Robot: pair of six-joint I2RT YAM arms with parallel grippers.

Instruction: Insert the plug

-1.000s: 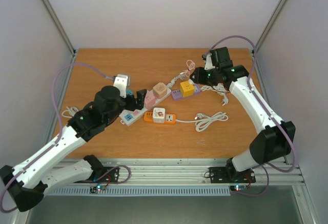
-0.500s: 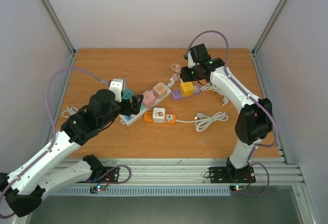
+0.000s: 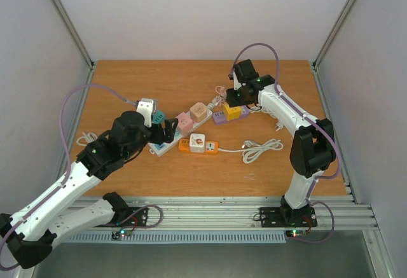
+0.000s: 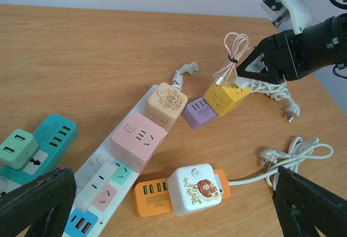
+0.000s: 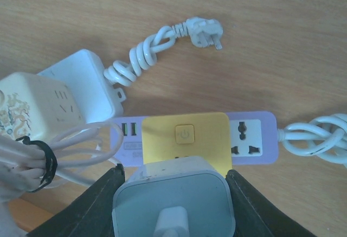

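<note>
Here the left gripper [image 3: 169, 129] hangs with its fingers spread wide and nothing between them. A white power strip [image 4: 103, 174] and a teal adapter [image 4: 46, 139] lie on the bench [image 3: 127, 93] just under and ahead of it. By the look of it, this arm has no part in the work right now.

Farther right, the right gripper [image 5: 173, 185] pinches the white plug [image 5: 174, 210] by its two sides, with the bundled cable [image 5: 32, 164] hanging off to one side of the fingers. Just beneath and ahead of that gripper, a yellow cube [image 5: 186, 136] sits on a purple strip [image 5: 122, 136]. The strip's free socket [image 5: 241, 139] lies a little to the other side of the fingers.

The step in hand looks like lining the plug up above a socket, and it is not yet seated. The prongs are hidden from view. The next move likely calls for squaring them to the chosen holes, then pressing straight down while keeping the cable from snagging.
</note>
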